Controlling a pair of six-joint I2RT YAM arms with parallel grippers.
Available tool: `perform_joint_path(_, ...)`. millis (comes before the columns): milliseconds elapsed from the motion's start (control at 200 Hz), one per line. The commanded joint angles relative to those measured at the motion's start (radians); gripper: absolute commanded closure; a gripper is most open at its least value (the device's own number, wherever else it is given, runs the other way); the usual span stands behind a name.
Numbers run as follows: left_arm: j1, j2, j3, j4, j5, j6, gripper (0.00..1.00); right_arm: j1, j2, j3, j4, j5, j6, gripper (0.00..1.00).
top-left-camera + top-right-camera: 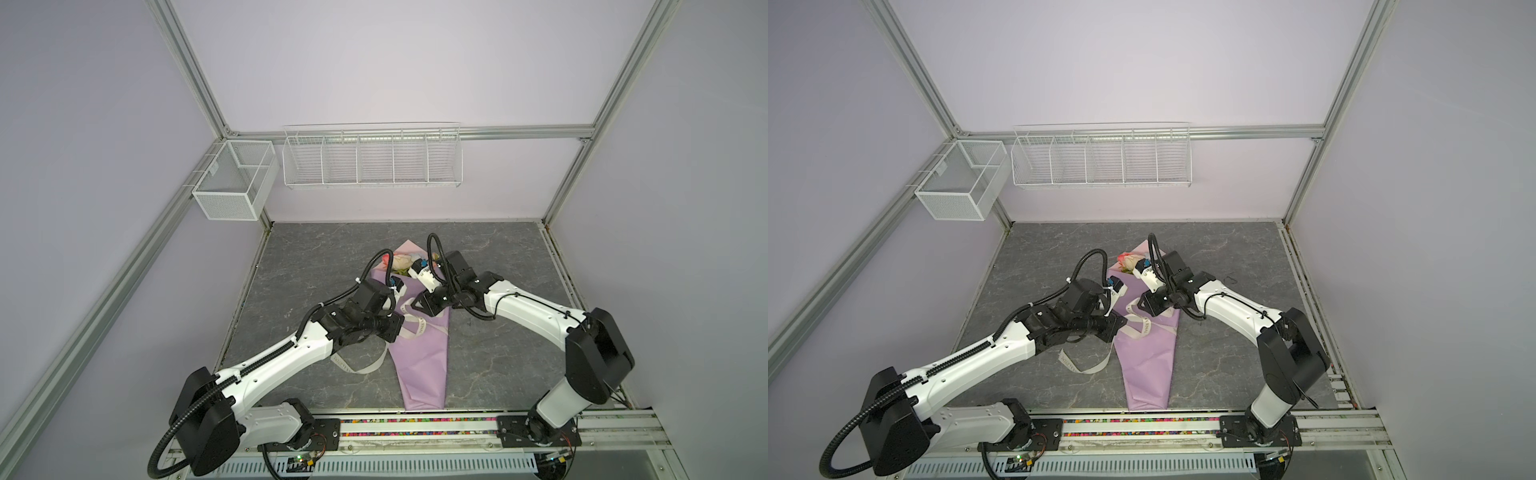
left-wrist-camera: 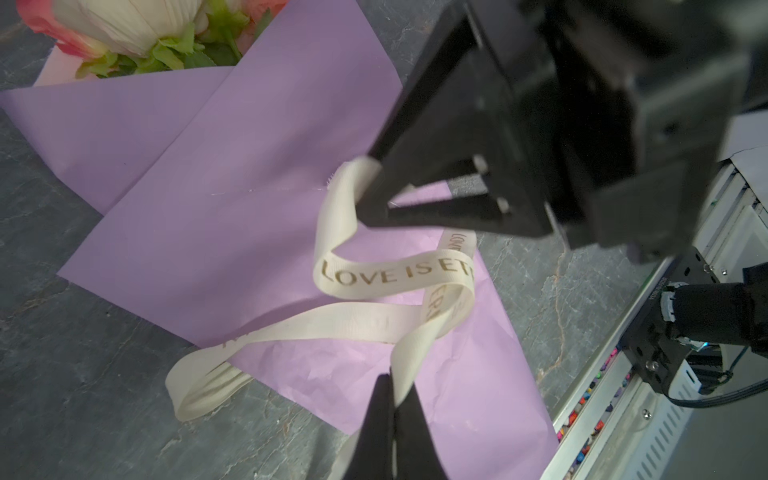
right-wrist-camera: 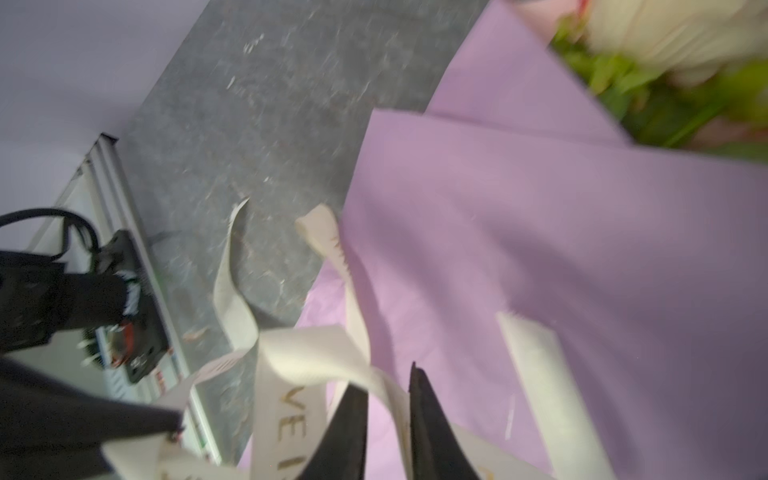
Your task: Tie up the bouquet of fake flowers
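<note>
Lilac paper, a sheet rolled into a long cone [image 1: 419,361], lies flat on the grey marbled counter [image 1: 324,257], narrow end toward the arm bases. The bouquet of fake flowers [image 1: 401,262] sits inside the wide far end; cream and pink heads with green leaves poke out, stems hidden by the wrap. A cream woven ribbon with gold lettering [image 2: 374,324] loops loosely across the middle of the cone, and one length trails off onto the counter on the left side. Left end effector [image 2: 394,388]: fingers pressed together, pinching a strand of the ribbon just above the paper. Right end effector [image 3: 386,380]: fingers parted a little, a strand of ribbon lying in the gap with paper visible between the tips, so no firm clamp. In both top views the two end effectors hang near each other over the cone's midsection.
</note>
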Motion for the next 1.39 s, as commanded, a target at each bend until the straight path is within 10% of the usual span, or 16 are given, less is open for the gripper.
perform_joint_path(0, -0.006, -0.022, 0.011, 0.043, -0.03, -0.007, 1.0, -0.006, -0.002, -0.016, -0.114, -0.116, 0.001, 0.67)
perform_joint_path(430, -0.005, -0.017, -0.016, 0.082, -0.102, -0.063, 1.0, -0.075, -0.207, -0.073, -0.21, 0.187, 0.025, 0.39)
perform_joint_path(1005, -0.004, 0.051, 0.01, 0.037, -0.125, -0.106, 1.0, -0.051, -0.289, -0.321, 0.012, 0.247, -0.152, 0.37)
perform_joint_path(1390, -0.003, 0.053, 0.012, 0.03, -0.14, -0.108, 1.0, -0.031, -0.066, -0.21, 0.024, 0.272, -0.23, 0.45)
